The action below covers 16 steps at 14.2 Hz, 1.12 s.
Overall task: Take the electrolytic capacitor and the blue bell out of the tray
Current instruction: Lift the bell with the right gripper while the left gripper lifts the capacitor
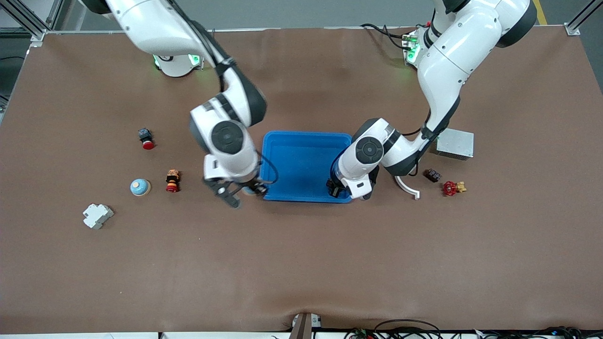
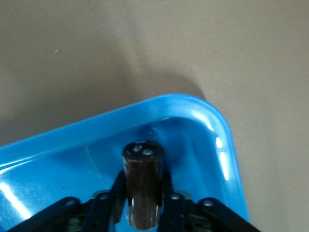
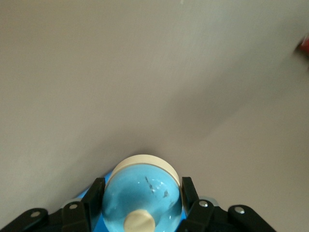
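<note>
White block (image 1: 98, 215) lies lowest in the front frame, on bare table and well apart from the work.

**Hazards**
- The capacitor (image 2: 142, 164) is a smooth dark cylinder held close to the corner of the tray (image 2: 193, 99). If the lift is not vertical, the capacitor may strike the raised rim and twist in the grip, or the tray may be dragged along.
- A cylinder clamped across its side may pivot or slide downward if the hold is off-centre.
- The bell (image 3: 140, 205) is a rounded dome. Its curved wall gives the pads little flat contact, so it may slip out during travel or roll once released.
- A similar blue dome (image 1: 140, 187) already sits on the table at mid-height of the front frame. Placing the bell near it risks a knock.

**Tool state**
- Left gripper (image 2: 142, 186): low in the tray corner, at the centre of the front frame toward the left arm's end. Its fingers are clamped on the capacitor, one on each side. The capacitor remains inside the tray.
- Right gripper (image 3: 141, 191): over the table just beside the tray edge at the right arm's end. Its fingers are closed around the bell at its widest part. The bell is outside the tray.
</note>
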Each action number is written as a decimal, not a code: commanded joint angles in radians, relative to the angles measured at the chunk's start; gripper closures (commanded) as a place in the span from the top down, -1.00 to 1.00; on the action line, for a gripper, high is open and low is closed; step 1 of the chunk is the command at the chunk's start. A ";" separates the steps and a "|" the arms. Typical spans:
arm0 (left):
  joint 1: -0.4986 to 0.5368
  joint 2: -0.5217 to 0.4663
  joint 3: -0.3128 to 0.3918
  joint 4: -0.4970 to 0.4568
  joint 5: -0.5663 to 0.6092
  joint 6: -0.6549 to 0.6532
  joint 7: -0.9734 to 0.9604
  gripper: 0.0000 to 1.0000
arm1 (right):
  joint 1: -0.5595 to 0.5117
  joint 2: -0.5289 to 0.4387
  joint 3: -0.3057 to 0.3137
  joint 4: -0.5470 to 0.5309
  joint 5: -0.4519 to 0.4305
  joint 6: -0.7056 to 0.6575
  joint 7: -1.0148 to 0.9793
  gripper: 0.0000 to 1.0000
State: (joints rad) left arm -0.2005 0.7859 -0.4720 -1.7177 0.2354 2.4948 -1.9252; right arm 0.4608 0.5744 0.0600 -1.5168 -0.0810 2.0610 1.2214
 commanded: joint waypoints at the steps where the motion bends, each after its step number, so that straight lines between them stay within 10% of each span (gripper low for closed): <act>1: -0.002 -0.010 0.009 0.007 0.021 0.009 -0.020 -1.00 | -0.120 -0.050 0.018 -0.052 0.000 -0.007 -0.175 -1.00; 16: 0.047 -0.181 -0.016 0.065 -0.045 -0.224 -0.057 -1.00 | -0.548 0.004 0.017 -0.126 0.015 0.151 -0.910 -1.00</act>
State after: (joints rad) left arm -0.1545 0.6443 -0.4892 -1.6591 0.2092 2.3166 -1.9705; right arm -0.0389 0.5631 0.0576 -1.6246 -0.0769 2.1767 0.3839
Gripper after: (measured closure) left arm 0.696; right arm 0.317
